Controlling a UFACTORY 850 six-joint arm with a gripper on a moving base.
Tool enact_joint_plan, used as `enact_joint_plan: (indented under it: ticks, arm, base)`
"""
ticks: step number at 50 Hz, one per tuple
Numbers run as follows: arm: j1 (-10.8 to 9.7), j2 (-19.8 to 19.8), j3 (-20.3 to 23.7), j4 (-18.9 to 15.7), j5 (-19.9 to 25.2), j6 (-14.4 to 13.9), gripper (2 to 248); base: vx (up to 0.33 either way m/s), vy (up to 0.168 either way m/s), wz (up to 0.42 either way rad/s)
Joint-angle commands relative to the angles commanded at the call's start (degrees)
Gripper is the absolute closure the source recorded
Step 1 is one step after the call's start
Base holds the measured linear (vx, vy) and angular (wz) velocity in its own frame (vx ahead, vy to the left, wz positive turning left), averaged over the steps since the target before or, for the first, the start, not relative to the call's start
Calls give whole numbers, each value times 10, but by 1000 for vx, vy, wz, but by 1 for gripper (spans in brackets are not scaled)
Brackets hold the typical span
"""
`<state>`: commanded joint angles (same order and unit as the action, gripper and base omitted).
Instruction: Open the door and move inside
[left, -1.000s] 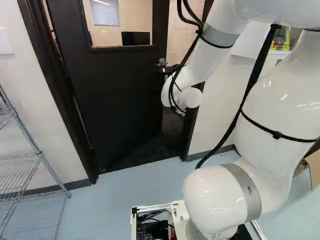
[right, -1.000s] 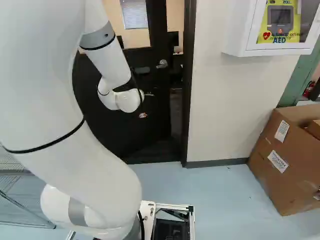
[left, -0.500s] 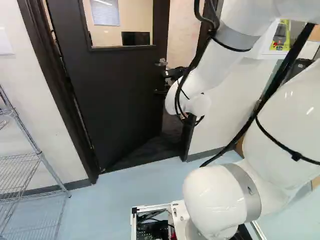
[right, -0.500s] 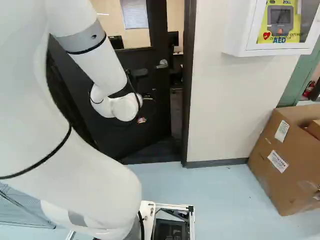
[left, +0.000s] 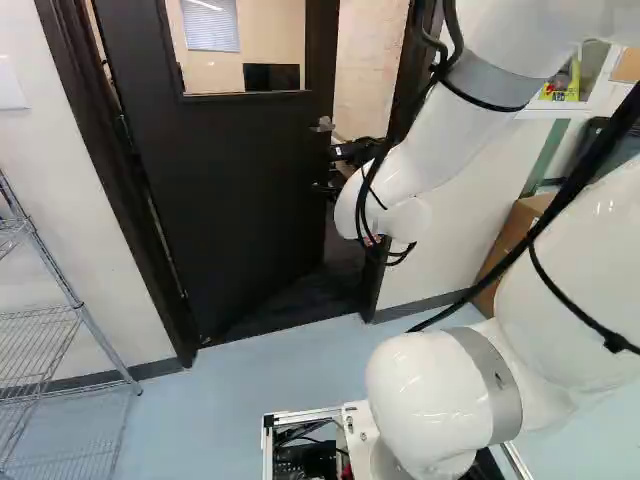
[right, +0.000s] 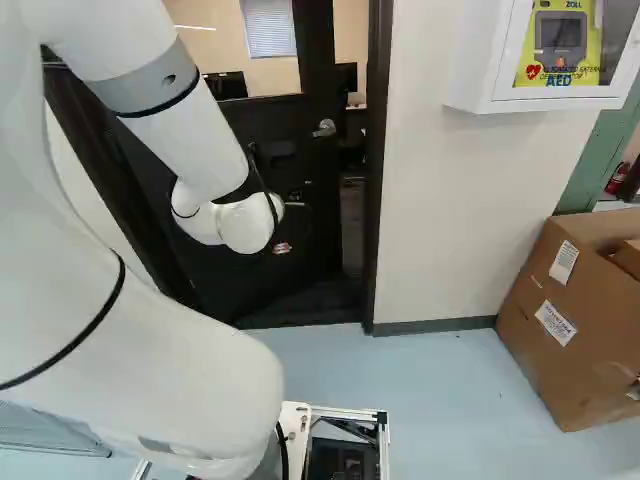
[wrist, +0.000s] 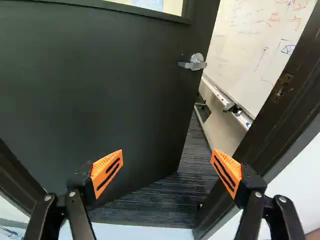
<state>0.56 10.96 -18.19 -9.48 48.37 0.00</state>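
Left base view: the door (left: 230, 190) stands ajar, its free edge swung into the room beyond; the arm (left: 430, 150) is at its free-edge side. Judge the panel stiff, fairly heavy and hinge-guided; a closer, if fitted, may add resistance. Right base view: the lever handle (right: 324, 128) sits near the free edge. The latch appears clear of the frame, so turning the lever is probably unnecessary; push flat near the free edge, below the lever, for best leverage. Smooth paint may let pads slide. Wrist view: the hand (wrist: 167, 162) is wide open, pads well apart, gripping nothing; no contact is visible.
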Motion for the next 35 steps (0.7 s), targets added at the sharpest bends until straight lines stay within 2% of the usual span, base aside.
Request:
enact_joint_plan:
  ticks: [35]
  arm:
    - [0, 0, 0, 0, 0, 0, 3]
  base:
    - [0, 0, 0]
